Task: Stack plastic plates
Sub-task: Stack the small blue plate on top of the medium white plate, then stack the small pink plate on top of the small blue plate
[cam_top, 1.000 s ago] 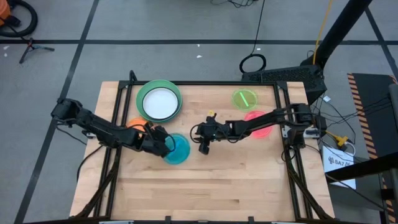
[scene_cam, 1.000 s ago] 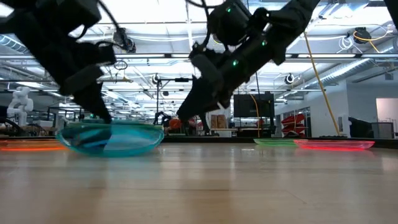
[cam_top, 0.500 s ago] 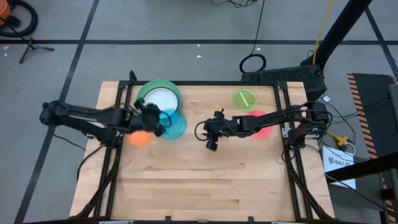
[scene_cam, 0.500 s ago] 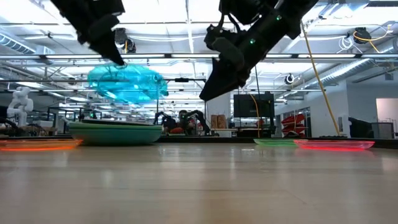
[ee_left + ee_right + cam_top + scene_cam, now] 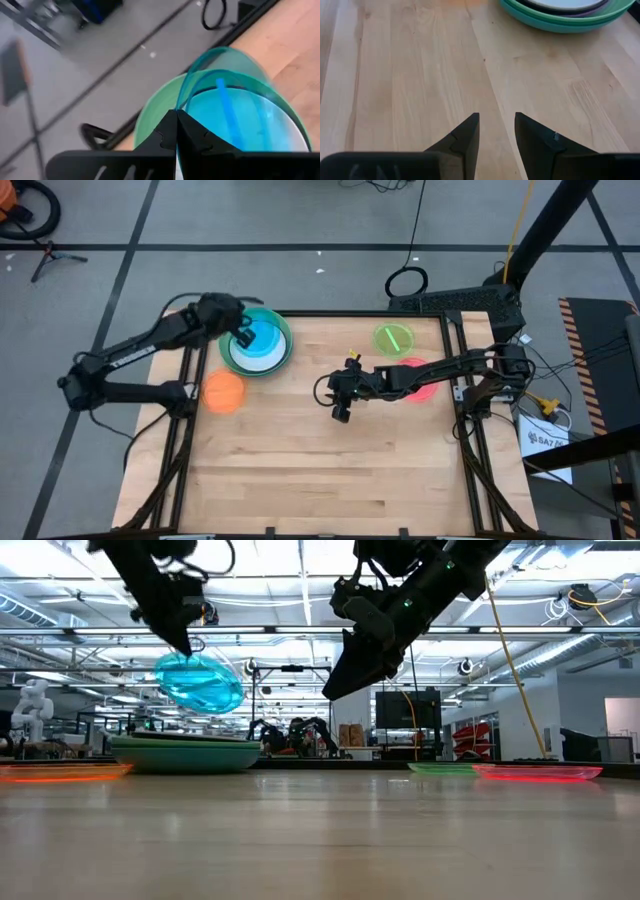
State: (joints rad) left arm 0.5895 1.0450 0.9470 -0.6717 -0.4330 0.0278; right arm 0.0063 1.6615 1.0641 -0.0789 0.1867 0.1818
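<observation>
Blue plate (image 5: 199, 682) hangs tipped on its edge, just above the green stack (image 5: 281, 352); left pincer (image 5: 241, 337) pinches its rim tight. Right pincer (image 5: 340, 409) hovers mid-surface (image 5: 330, 470), parted, holding nothing

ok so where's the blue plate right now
In the high view the blue plate is at the table's far left, held up in the left pincer just above the stack of plates, with the orange plate nearby.
</observation>
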